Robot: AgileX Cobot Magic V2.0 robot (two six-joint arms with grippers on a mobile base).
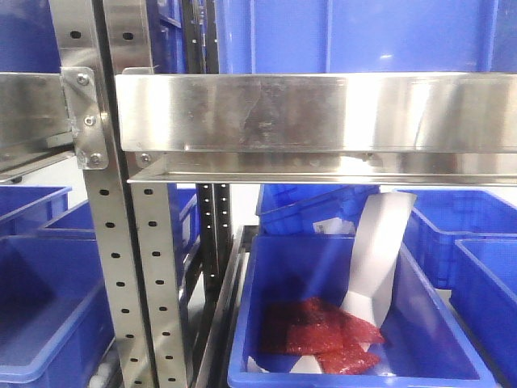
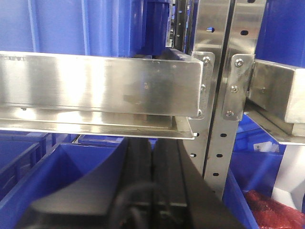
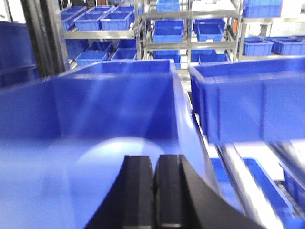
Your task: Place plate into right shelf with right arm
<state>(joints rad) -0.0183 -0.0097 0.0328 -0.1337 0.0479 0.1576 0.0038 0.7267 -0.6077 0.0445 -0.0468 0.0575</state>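
- The room is a storeroom: in the right wrist view, steel racks [image 3: 190, 28] at the back carry rows of small blue crates [image 3: 167, 34].
- The right shelf [image 1: 315, 113] is shiny brushed stainless steel, with a broad flat front rail and perforated uprights [image 1: 113, 267].
- Below the rail, a blue bin [image 1: 355, 323] holds red crinkled packets [image 1: 323, 335] and a white paper strip [image 1: 376, 250].
- The plate [image 3: 119, 150] shows as a pale, blurred round disc lying inside a large blue tub [image 3: 95, 105], just beyond the right hand [image 3: 155, 191].
- Both black matte hands have their fingers pressed together, empty; the left hand [image 2: 152, 191] sits below the steel rail [image 2: 100, 86].
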